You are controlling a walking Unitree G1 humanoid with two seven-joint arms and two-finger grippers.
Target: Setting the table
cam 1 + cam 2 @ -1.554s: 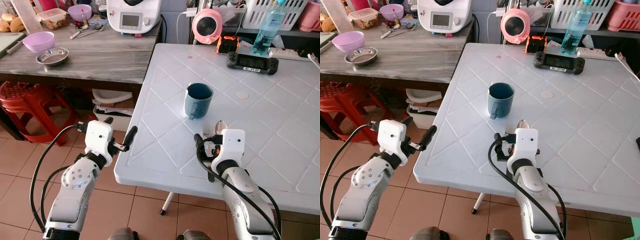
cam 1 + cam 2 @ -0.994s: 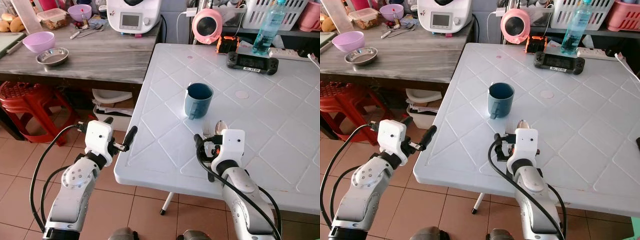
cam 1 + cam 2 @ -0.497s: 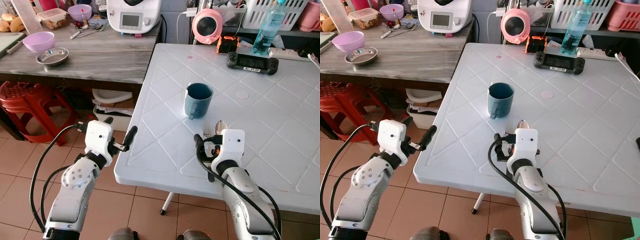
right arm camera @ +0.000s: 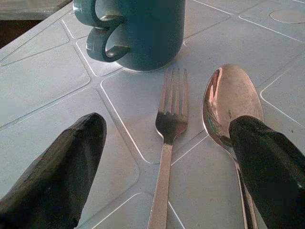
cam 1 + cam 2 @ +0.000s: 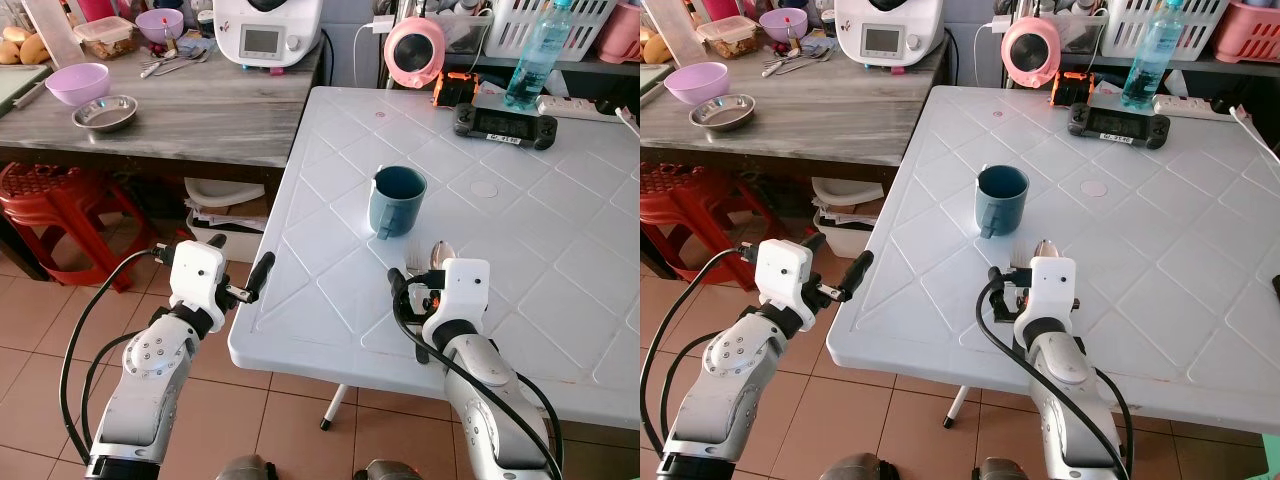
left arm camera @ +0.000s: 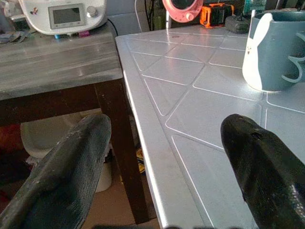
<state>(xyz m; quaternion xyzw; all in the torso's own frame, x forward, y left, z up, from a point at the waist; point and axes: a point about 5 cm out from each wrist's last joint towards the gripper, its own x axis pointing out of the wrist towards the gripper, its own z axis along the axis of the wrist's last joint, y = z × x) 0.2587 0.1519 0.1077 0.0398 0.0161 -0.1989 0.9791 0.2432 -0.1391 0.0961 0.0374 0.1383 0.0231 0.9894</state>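
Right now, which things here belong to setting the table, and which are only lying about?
For the job: blue mug, fork, spoon, all on the white table.
Lying about: water bottle, game controller, pink round appliance, purple bowl.

White plastic surface [image 5: 560,300], diamond-patterned. Blue mug [image 5: 396,200] upright near centre; fork [image 4: 168,125] and spoon [image 4: 232,107] side by side at its 6 o'clock, apart. Black controller [image 5: 505,124], orange-black device [image 5: 456,88], pink round appliance [image 5: 415,51] and water bottle [image 5: 540,48] along the 12 o'clock edge.
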